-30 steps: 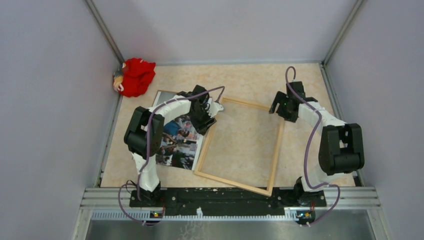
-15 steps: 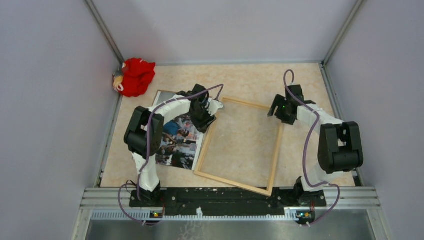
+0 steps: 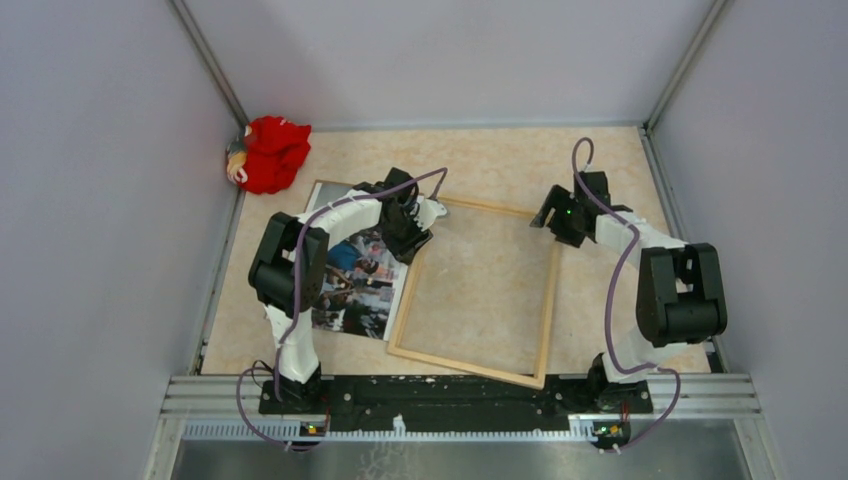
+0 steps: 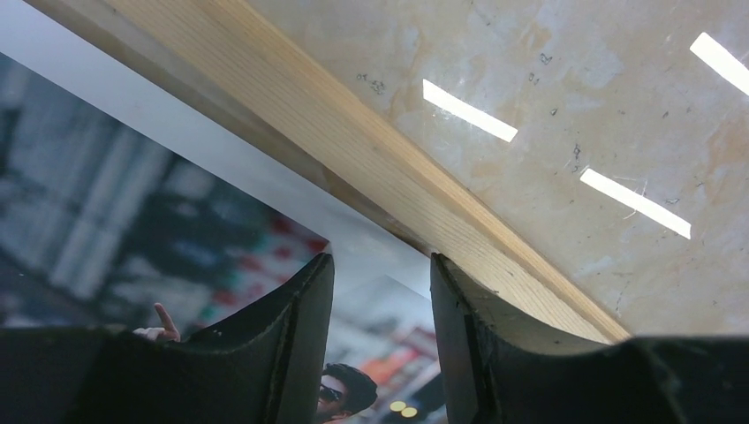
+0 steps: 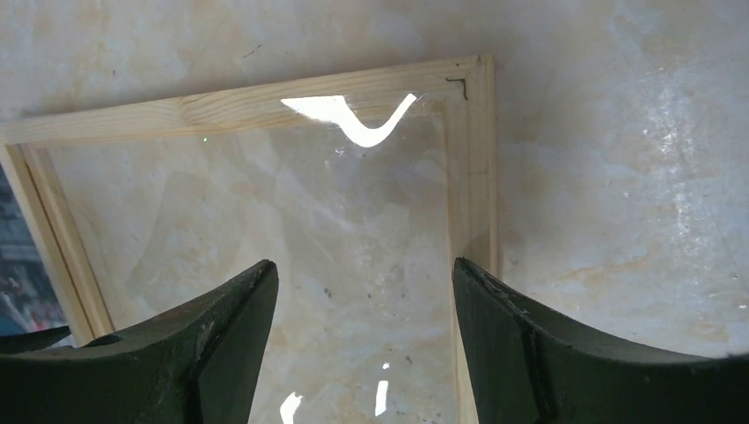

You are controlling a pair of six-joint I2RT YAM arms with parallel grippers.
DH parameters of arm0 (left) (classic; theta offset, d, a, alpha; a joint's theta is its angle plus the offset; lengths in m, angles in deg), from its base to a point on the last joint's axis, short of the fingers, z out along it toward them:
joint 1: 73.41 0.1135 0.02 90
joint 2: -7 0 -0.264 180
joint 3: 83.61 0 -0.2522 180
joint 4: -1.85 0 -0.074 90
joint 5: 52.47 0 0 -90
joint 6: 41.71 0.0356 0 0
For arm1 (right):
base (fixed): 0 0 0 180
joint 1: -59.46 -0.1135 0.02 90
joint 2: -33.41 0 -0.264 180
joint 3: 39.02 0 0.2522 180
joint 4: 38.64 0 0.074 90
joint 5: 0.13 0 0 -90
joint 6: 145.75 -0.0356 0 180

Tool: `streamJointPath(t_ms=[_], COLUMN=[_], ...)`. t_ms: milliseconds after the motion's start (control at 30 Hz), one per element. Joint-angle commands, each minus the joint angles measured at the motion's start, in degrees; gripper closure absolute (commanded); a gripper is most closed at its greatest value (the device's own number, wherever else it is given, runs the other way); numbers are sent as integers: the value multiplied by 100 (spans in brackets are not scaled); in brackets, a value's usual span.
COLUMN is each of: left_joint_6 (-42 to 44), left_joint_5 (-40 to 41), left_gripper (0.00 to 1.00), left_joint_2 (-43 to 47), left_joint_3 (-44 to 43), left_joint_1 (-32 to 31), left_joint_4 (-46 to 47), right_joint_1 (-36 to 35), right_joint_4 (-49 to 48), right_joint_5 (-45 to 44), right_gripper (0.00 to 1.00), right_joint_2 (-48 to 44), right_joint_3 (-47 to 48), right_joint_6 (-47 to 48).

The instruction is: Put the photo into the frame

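Since the photo [image 4: 132, 221] lies flat directly beneath the left hand [image 4: 380, 269], its long edge running alongside the frame [image 4: 371, 159] rail, that hand is nearer. Its fingers stand apart, pinching nothing. Below the right hand [image 5: 362, 274], spread wide and empty, lies the frame's far corner.

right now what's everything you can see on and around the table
photo: one, blue, grey and red with white border, flat on the table's left, beside the frame
frame: one, light wood with clear pane, flat mid-table
soft toy: one, red, far-left corner
table: one, beige marbled
arms: two, white and black, near edge
left tool: open, over the photo's edge
right tool: open, over the frame's far-right corner
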Motion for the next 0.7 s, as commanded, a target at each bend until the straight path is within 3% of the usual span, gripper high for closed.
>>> streamJointPath(t_ms=[0, 367, 667], left_joint_6=[-71, -90, -85], left_joint_5=[-47, -18, 45], left_gripper=[48, 49, 49], left_joint_2=[-158, -187, -154], left_joint_3=[-25, -48, -16], left_joint_1=[-72, -116, -111], left_joint_4=[272, 262, 277], right_joint_1=[-26, -24, 2], right_joint_4=[-402, -1000, -1034], right_joint_5=[994, 1945, 2115], right_gripper=[28, 30, 30], right_joint_2=[-101, -335, -473], right_joint_3=[-170, -316, -127], right_joint_6=[-459, -976, -956])
